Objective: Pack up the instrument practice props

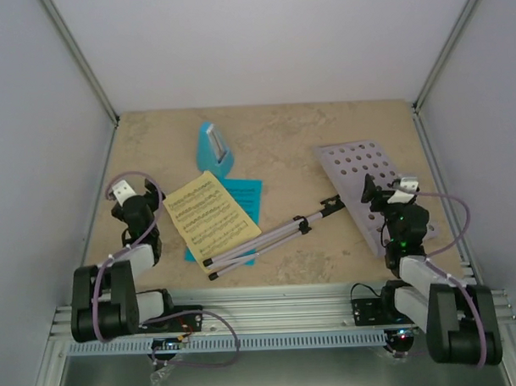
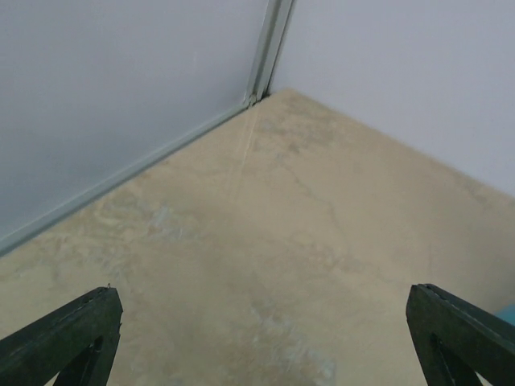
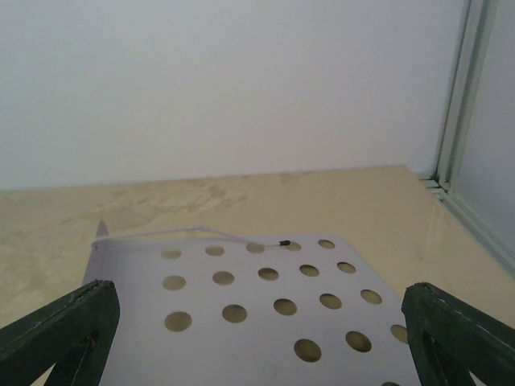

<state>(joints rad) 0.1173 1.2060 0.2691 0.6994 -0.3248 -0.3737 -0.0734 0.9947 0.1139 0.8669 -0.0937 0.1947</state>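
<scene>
music stand [image 1: 355, 168] lying flat, holed desk at right, folded legs reaching left | yellow sheet [image 1: 210, 218] overlapping cyan sheet [image 1: 246, 198] | metronome [image 1: 214, 150] upright just behind them | right gripper [image 1: 370, 192] over desk

We see a matt, beige, marbled stone-look tabletop [image 1: 281, 129]. The small blue pyramid metronome [image 1: 214, 148] looks like smooth plastic. Right of it, the pale lilac round-holed stand desk [image 1: 355, 168] looks like matt plastic, its slim tripod tubes [image 1: 268, 237] shiny like metal. Just in front of the metronome, the yellow printed sheet [image 1: 210, 216] and the cyan printed sheet [image 1: 248, 193] look like matt paper.
</scene>
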